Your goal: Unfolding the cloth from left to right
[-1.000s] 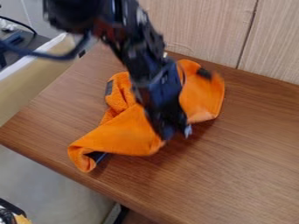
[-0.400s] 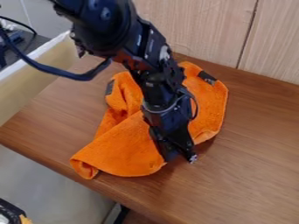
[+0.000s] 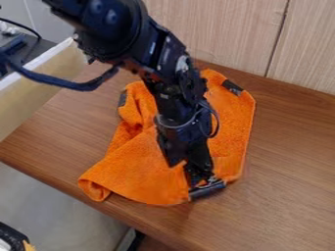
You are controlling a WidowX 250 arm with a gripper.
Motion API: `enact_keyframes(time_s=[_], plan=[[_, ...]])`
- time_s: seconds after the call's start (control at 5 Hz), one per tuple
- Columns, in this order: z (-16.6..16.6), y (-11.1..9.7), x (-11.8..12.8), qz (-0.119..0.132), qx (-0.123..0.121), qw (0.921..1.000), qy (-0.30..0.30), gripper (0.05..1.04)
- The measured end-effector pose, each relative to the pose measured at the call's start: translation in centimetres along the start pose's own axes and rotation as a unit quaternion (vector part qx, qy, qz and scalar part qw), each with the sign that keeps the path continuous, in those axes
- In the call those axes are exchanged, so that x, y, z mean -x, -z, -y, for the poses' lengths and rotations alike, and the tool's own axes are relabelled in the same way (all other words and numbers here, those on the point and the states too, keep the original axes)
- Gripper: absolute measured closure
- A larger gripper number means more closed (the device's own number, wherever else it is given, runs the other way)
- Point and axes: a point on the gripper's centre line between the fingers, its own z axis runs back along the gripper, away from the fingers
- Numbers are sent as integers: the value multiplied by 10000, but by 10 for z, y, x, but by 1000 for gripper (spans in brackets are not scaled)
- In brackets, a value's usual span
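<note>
The gripper hangs over the front right part of the orange cloth, open, its two fingers apart with orange fabric showing between them. Its right finger is low beside a dark strip at the cloth's front right corner; whether they touch I cannot tell. The cloth lies partly spread on the table, with its left side bunched and its front left corner curled over. Dark patches mark its back left and back right corners. The arm covers the cloth's middle.
The brown wooden table extends to the right of the cloth. A pale wood panel stands behind it. The table's front edge runs close to the cloth's front left corner.
The gripper has come toward the front of the table, and its fingers have parted. The cloth's front and right parts have spread forward, and the dark strip now shows at the front right corner.
</note>
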Motion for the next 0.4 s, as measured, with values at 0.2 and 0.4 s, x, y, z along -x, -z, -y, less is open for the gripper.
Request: enact_keyframes(time_s=[0.2, 0.4], plan=[[-2, 1, 8, -61, 38, 10000, 23, 72], [-11, -12, 11, 81, -17, 9999, -81, 75]])
